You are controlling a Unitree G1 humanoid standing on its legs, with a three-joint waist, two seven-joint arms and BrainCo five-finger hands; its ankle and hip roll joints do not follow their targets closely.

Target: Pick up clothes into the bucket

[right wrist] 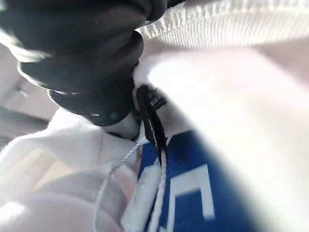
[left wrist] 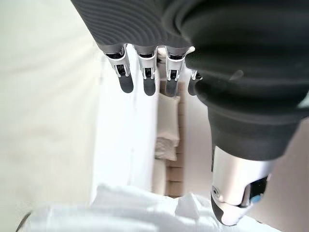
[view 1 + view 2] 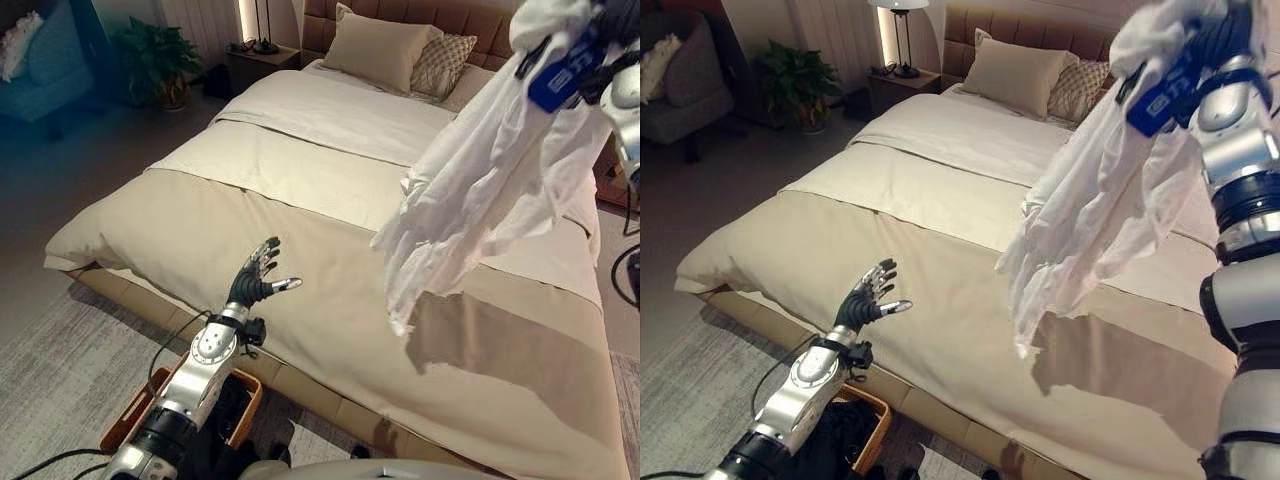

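A white garment (image 3: pixel 480 190) with a blue tag (image 3: pixel 560 75) hangs in the air over the right side of the bed, its lower end well above the cover. My right hand (image 3: pixel 1225 40), raised high at the upper right, is shut on its top; up close its dark cover (image 1: pixel 82 53) presses into the white cloth (image 1: pixel 231 19). My left hand (image 3: pixel 255 278) hovers open over the bed's near edge, fingers (image 2: pixel 147 72) straight, holding nothing. Below that arm, on the floor, stands an orange-brown bucket-like basket (image 3: pixel 130 420) with dark cloth inside.
A wide bed (image 3: pixel 300 190) with beige and cream covers runs across the middle, with pillows (image 3: pixel 385 45) at its head. A nightstand with a lamp (image 3: pixel 902 50), a potted plant (image 3: pixel 160 60) and an armchair (image 3: pixel 685 85) stand at the far left. A grey rug lies by the bed.
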